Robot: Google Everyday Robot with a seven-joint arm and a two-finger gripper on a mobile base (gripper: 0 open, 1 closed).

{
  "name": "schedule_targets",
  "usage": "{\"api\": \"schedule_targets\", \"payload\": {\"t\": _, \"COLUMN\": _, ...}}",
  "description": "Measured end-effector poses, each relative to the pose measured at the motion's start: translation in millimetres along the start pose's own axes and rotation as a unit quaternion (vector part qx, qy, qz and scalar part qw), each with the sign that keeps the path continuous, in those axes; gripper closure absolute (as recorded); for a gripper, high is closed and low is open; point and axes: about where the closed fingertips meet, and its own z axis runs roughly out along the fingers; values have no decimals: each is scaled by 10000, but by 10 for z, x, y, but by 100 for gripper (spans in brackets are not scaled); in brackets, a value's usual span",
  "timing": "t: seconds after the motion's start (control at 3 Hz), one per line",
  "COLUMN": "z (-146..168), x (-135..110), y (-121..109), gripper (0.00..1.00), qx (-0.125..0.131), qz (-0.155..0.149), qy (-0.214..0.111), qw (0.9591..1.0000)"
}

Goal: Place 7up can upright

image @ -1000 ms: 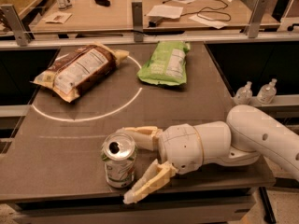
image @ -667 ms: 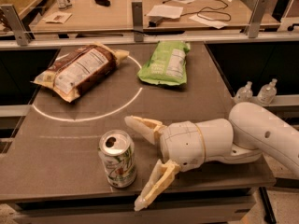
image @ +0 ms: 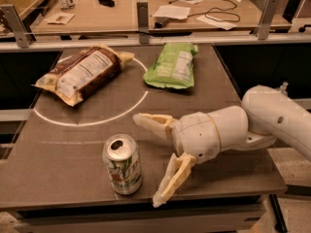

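The 7up can (image: 122, 164) stands upright on the dark table (image: 63, 164) near its front edge, pull-tab top facing up. My gripper (image: 148, 159) is just to the right of the can, at the end of the white arm (image: 272, 118) coming in from the right. Its two cream fingers (image: 153, 123) are spread wide apart and hold nothing. The can stands clear of both fingers, a short gap to their left.
A brown snack bag (image: 82, 72) lies at the back left, across a white circle line (image: 92, 123) on the table. A green snack bag (image: 172, 66) lies at the back middle. A rail and a wooden desk (image: 121, 18) with papers stand behind.
The gripper has drawn back to the right. The can stays upright where it was set.
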Motion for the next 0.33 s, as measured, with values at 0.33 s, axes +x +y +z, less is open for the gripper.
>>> {"api": "schedule_targets", "payload": {"t": 0.33, "z": -1, "x": -21, "y": 8, "gripper": 0, "qx": -44, "qz": -25, "qy": -2, "qw": 10000}}
